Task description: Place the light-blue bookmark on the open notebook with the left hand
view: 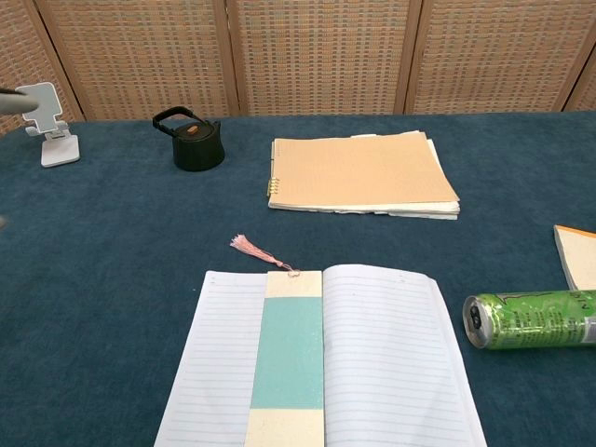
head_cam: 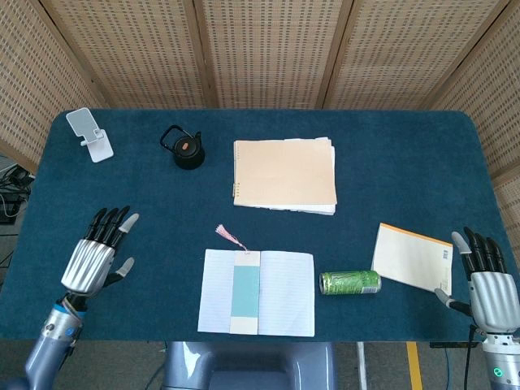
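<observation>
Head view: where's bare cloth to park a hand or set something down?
Free: the wide strip between the left hand and the open lined notebook; the far right corner beyond the tan paper stack. Crowded: the green drink can lies between the notebook and the orange-edged pad, near the right hand.

Blue table (head_cam: pixel 390 171) w/ notebook (head_cam: pixel 284 292), can (head_cam: pixel 349 282), kettle (head_cam: pixel 188 149), folder (head_cam: pixel 284 174).
</observation>
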Action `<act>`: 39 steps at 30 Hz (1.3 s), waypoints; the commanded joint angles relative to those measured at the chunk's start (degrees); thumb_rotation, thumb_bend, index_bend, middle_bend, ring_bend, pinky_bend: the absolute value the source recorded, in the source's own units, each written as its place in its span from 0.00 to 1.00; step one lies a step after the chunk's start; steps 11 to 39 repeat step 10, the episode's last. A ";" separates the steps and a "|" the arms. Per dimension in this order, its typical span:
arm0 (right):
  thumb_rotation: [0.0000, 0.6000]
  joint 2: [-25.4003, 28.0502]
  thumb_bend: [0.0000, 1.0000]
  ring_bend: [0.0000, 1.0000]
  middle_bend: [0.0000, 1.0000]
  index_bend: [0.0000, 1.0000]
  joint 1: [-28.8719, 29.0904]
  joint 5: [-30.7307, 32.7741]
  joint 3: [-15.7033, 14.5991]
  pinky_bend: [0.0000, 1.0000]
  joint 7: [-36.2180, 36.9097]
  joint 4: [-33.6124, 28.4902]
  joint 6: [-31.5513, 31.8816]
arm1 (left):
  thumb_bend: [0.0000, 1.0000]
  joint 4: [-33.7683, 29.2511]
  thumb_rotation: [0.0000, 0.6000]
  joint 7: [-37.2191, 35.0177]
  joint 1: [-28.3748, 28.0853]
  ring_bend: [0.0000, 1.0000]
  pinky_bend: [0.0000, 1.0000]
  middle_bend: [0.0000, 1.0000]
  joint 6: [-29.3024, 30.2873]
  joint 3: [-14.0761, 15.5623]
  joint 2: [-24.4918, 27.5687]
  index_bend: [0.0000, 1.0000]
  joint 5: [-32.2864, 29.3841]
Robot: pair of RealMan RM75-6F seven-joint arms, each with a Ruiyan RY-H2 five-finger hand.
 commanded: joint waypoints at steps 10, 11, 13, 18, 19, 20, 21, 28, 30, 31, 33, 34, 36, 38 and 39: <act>1.00 -0.67 0.12 0.00 0.00 0.00 0.04 -3.97 -2.49 0.00 -3.33 -1.22 0.32 | 0.28 0.05 1.00 3.10 8.83 0.00 0.00 0.00 4.34 1.18 2.09 0.00 0.39; 1.00 -0.67 0.12 0.00 0.00 0.00 0.04 -3.97 -2.49 0.00 -3.33 -1.22 0.32 | 0.28 0.05 1.00 3.10 8.83 0.00 0.00 0.00 4.34 1.18 2.09 0.00 0.39; 1.00 -0.67 0.12 0.00 0.00 0.00 0.04 -3.97 -2.49 0.00 -3.33 -1.22 0.32 | 0.28 0.05 1.00 3.10 8.83 0.00 0.00 0.00 4.34 1.18 2.09 0.00 0.39; 1.00 -0.67 0.12 0.00 0.00 0.00 0.04 -3.97 -2.49 0.00 -3.33 -1.22 0.32 | 0.28 0.05 1.00 3.10 8.83 0.00 0.00 0.00 4.34 1.18 2.09 0.00 0.39; 1.00 -0.67 0.12 0.00 0.00 0.00 0.04 -3.97 -2.49 0.00 -3.33 -1.22 0.32 | 0.28 0.05 1.00 3.10 8.83 0.00 0.00 0.00 4.34 1.18 2.09 0.00 0.39; 1.00 -0.67 0.12 0.00 0.00 0.00 0.04 -3.97 -2.49 0.00 -3.33 -1.22 0.32 | 0.28 0.05 1.00 3.10 8.83 0.00 0.00 0.00 4.34 1.18 2.09 0.00 0.39; 1.00 -0.67 0.12 0.00 0.00 0.00 0.04 -3.97 -2.49 0.00 -3.33 -1.22 0.32 | 0.28 0.05 1.00 3.10 8.83 0.00 0.00 0.00 4.34 1.18 2.09 0.00 0.39; 1.00 -0.67 0.12 0.00 0.00 0.00 0.04 -3.97 -2.49 0.00 -3.33 -1.22 0.32 | 0.28 0.05 1.00 3.10 8.83 0.00 0.00 0.00 4.34 1.18 2.09 0.00 0.39; 1.00 -0.67 0.12 0.00 0.00 0.00 0.04 -3.97 -2.49 0.00 -3.33 -1.22 0.32 | 0.28 0.05 1.00 3.10 8.83 0.00 0.00 0.00 4.34 1.18 2.09 0.00 0.39; 1.00 -0.67 0.12 0.00 0.00 0.00 0.04 -3.97 -2.49 0.00 -3.33 -1.22 0.32 | 0.28 0.05 1.00 3.10 8.83 0.00 0.00 0.00 4.34 1.18 2.09 0.00 0.39; 1.00 -0.67 0.12 0.00 0.00 0.00 0.04 -3.97 -2.49 0.00 -3.33 -1.22 0.32 | 0.28 0.05 1.00 3.10 8.83 0.00 0.00 0.00 4.34 1.18 2.09 0.00 0.39; 1.00 -0.67 0.12 0.00 0.00 0.00 0.04 -3.97 -2.49 0.00 -3.33 -1.22 0.32 | 0.28 0.05 1.00 3.10 8.83 0.00 0.00 0.00 4.34 1.18 2.09 0.00 0.39; 1.00 -0.67 0.12 0.00 0.00 0.00 0.04 -3.97 -2.49 0.00 -3.33 -1.22 0.32 | 0.28 0.05 1.00 3.10 8.83 0.00 0.00 0.00 4.34 1.18 2.09 0.00 0.39; 1.00 -0.67 0.12 0.00 0.00 0.00 0.04 -3.97 -2.49 0.00 -3.33 -1.22 0.32 | 0.28 0.05 1.00 3.10 8.83 0.00 0.00 0.00 4.34 1.18 2.09 0.00 0.39; 1.00 -0.67 0.12 0.00 0.00 0.00 0.04 -3.97 -2.49 0.00 -3.33 -1.22 0.32 | 0.28 0.05 1.00 3.10 8.83 0.00 0.00 0.00 4.34 1.18 2.09 0.00 0.39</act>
